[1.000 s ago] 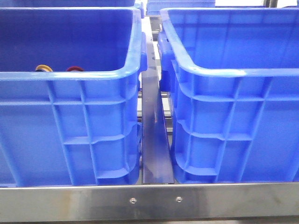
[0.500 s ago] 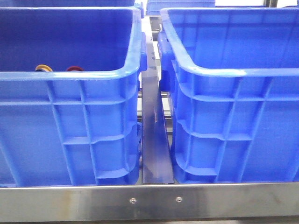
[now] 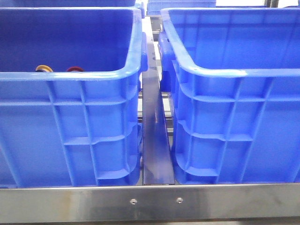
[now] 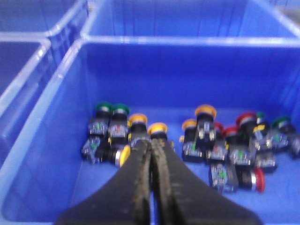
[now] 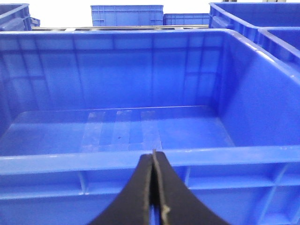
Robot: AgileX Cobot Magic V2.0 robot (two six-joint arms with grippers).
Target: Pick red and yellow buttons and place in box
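Left gripper [image 4: 151, 143] pinched together, empty, above the yellow button [image 4: 157, 128]; small, hard, slick dome, so grab its base.

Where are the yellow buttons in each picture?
Front view: one yellow button peeks over the left crate's near rim, beside a red one.
Left wrist view: several yellow buttons lie on that crate's floor, beyond the left gripper.
Right wrist view: none.
Shared landmark: the left crate.

Steel bench [image 3: 70, 204] under two crates [image 3: 70, 122]
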